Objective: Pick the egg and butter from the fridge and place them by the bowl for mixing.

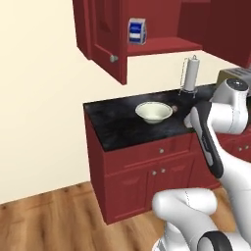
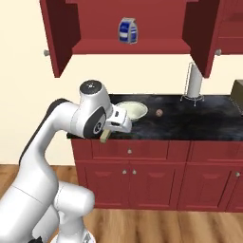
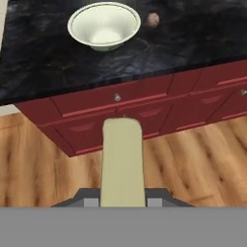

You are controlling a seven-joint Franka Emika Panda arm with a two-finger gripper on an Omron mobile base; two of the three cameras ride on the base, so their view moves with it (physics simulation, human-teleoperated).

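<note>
Butter (image 3: 122,161), one pale stick, is clamped between the closed jaws of the gripper (image 2: 105,136) and juts forward over the wooden floor (image 3: 193,159), short of the counter's (image 3: 43,62) front edge; judged step: carry it across that edge and lower it flat beside the bowl before releasing, keeping clear of the rim; one bowl (image 3: 103,25) stands on the counter at 12 o'clock in the hand view; one egg (image 3: 153,19) already lies just beside it, at 3 o'clock of the bowl; beyond, one paper-towel holder (image 2: 193,83); one blue carton (image 2: 127,30) sits in the open cupboard above.
</note>
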